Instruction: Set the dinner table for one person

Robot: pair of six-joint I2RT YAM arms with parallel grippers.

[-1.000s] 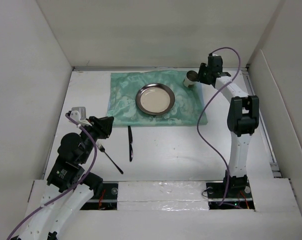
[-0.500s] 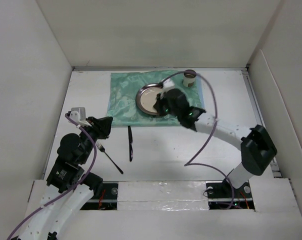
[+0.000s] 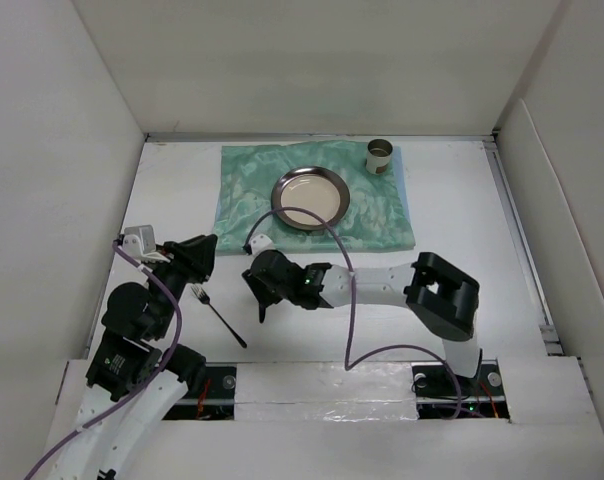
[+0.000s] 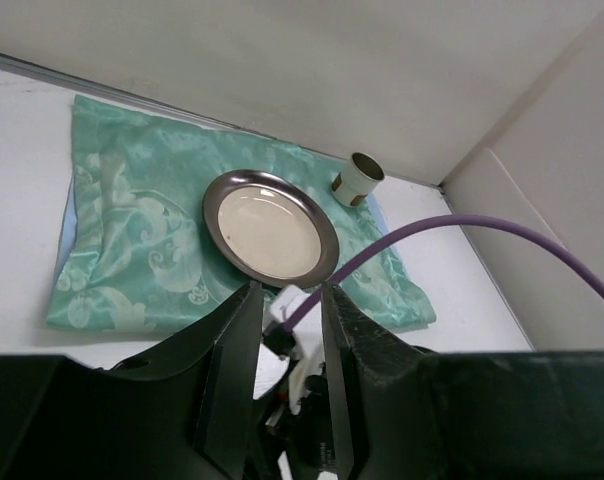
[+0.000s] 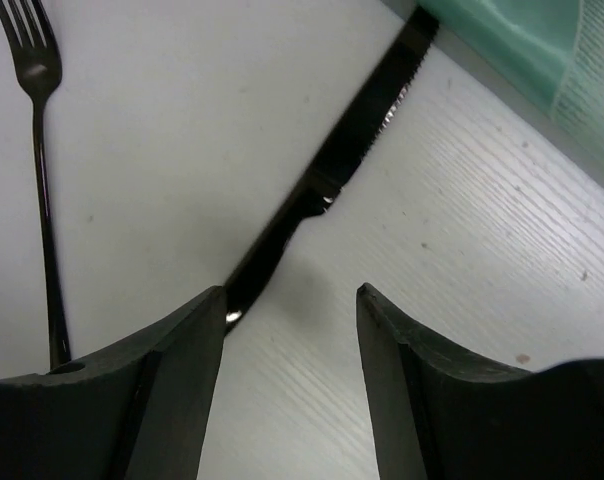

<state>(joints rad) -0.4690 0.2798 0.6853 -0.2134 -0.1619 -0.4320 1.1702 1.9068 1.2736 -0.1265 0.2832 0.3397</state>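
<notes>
The white dinner table [image 3: 472, 270] carries a mint-green mat [image 3: 242, 185] with a metal plate [image 3: 309, 198] and a small cup [image 3: 381, 155] at its far right corner. A black knife [image 5: 342, 170] lies on the bare table just off the mat; its handle end runs under my right gripper's left finger. My right gripper [image 3: 260, 290] is open and empty low over the knife handle, also seen in its wrist view [image 5: 290, 295]. A black fork [image 3: 219, 313] lies to the left of it [image 5: 37, 150]. My left gripper [image 3: 197, 257] hovers near the fork, jaws slightly apart, empty [image 4: 285, 300].
White walls close the table on three sides. The right arm's purple cable [image 3: 347, 290] loops across the table between the plate and the arm bases. The left wrist view shows the plate [image 4: 270, 225], cup [image 4: 357, 178] and mat [image 4: 122, 230] beyond the fingers.
My right gripper left the cup at the mat's far right corner, swept over the plate and came down over the knife at the near left. The left arm shifted slightly left.
</notes>
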